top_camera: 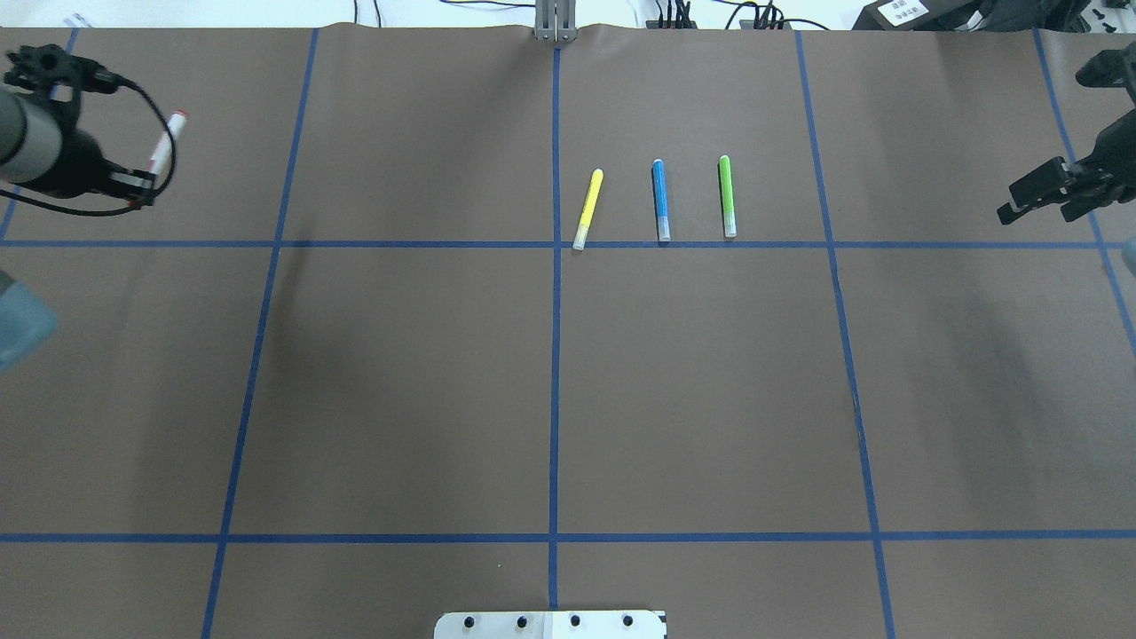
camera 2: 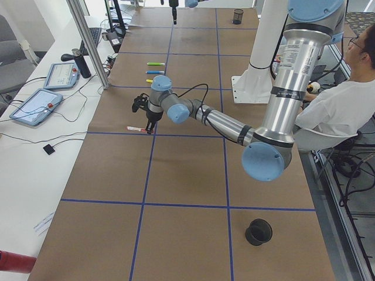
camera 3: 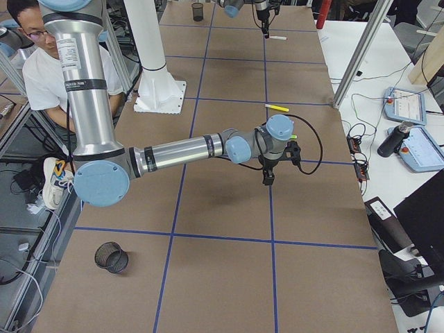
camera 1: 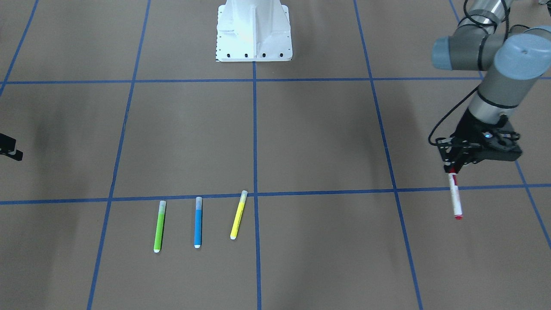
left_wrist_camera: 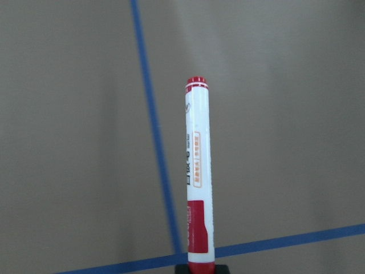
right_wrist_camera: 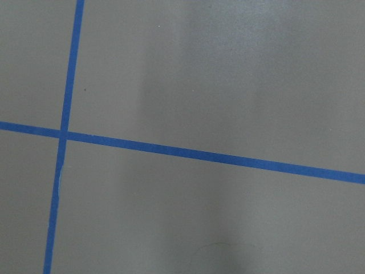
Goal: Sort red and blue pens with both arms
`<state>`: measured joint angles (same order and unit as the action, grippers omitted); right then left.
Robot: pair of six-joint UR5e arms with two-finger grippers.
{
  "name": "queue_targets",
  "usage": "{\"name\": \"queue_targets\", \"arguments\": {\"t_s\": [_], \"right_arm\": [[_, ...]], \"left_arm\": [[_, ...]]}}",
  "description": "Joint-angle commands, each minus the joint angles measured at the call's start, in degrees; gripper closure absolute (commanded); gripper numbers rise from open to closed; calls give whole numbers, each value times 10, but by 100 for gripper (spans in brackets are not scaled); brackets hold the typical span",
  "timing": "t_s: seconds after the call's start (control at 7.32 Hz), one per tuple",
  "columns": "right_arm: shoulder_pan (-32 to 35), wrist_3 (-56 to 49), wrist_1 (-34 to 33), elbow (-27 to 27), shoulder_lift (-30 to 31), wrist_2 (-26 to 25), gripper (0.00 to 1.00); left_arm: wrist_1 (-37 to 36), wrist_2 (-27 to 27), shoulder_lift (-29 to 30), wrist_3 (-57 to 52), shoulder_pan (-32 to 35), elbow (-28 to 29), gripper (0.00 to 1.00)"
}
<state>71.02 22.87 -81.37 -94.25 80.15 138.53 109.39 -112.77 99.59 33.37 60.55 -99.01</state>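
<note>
My left gripper (camera 1: 452, 168) (top_camera: 138, 186) is shut on the red pen (camera 1: 454, 196) (top_camera: 167, 142) (left_wrist_camera: 197, 177), a white-barrelled marker with red ends. It grips the cap end, and the pen sticks out nearly level, low over the brown table on my far left. The blue pen (camera 1: 198, 221) (top_camera: 660, 200) lies flat beyond the middle of the table, between two other highlighters. My right gripper (top_camera: 1012, 202) (camera 1: 10, 148) hovers far out on the right. It looks open and holds nothing. The right wrist view shows only table and blue tape lines.
A green highlighter (camera 1: 159, 226) (top_camera: 727, 197) and a yellow one (camera 1: 238, 214) (top_camera: 588, 209) flank the blue pen. The white robot base (camera 1: 254, 30) stands at the near edge. Black mesh cups (camera 2: 258, 231) (camera 3: 111, 257) sit near the table's ends. A person (camera 2: 345, 99) sits beside the robot.
</note>
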Motion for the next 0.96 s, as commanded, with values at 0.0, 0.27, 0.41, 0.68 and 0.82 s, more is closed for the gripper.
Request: {"name": "queue_targets", "arguments": {"t_s": [0.0, 0.27, 0.41, 0.68, 0.82], "right_arm": [[-31, 79, 1, 1, -47, -11, 1], [-82, 182, 1, 2, -108, -44, 1], [-117, 232, 2, 2, -132, -79, 1], [-172, 325, 38, 39, -183, -140, 1], [-185, 335, 64, 77, -205, -149, 2]], "left_arm": [[-21, 1, -66, -153, 92, 13, 100], [-33, -22, -103, -190, 129, 39, 100], [-50, -67, -119, -190, 156, 39, 100], [-140, -143, -121, -192, 216, 29, 100], [-174, -151, -126, -202, 228, 8, 100]]}}
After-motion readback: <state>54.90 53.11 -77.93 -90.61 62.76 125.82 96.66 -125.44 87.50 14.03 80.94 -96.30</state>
